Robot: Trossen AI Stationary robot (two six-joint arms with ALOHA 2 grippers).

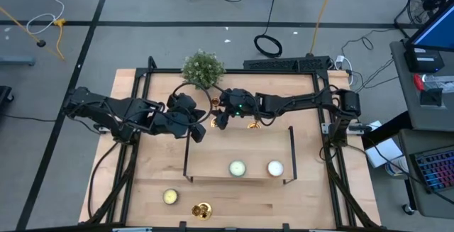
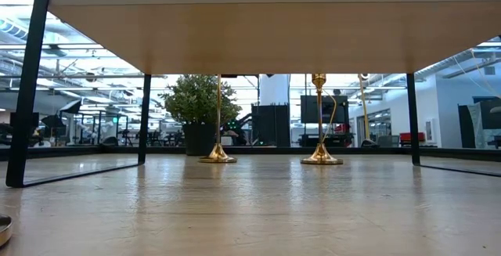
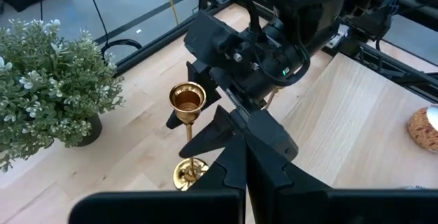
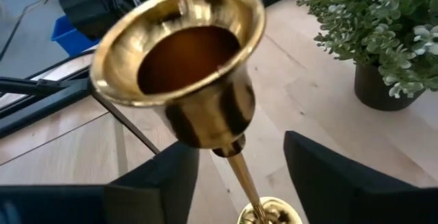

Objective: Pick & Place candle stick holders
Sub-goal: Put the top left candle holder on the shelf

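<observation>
Right gripper (image 4: 239,164) is at the back of the table, beside the potted plant (image 1: 203,69). Its fingers (image 4: 328,183) are spread, one on each side of the thin stem of the first candle stick holder (image 4: 181,53), with a gap on both sides and no contact visible. That holder stands upright on the wood. Its gold cup rises above the fingertips and its round base lies below and between them. Left gripper (image 1: 199,128) is on the other side of the same holder, near it but apart. Its fingers (image 3: 270,138) are pressed together with nothing between them, and the tips point toward the holder's base and the right gripper's body. Second candle stick holder (image 2: 321,158) is upright on the table, outside the right gripper's fingers on the side away from the plant, well clear of the left fingers. Third candle stick holder (image 1: 202,209) sits at the front edge of the table, well apart from both pairs of fingers. A pale yellow candle (image 1: 169,196) is just beside it. A low wooden shelf (image 1: 213,154) on black legs stands between the grippers and the front edge and carries two round candles (image 1: 236,167). From table height, the first and second holders show beyond the shelf, the first base and stem only, the second also with the lower part of its cup just under the shelf board.
</observation>
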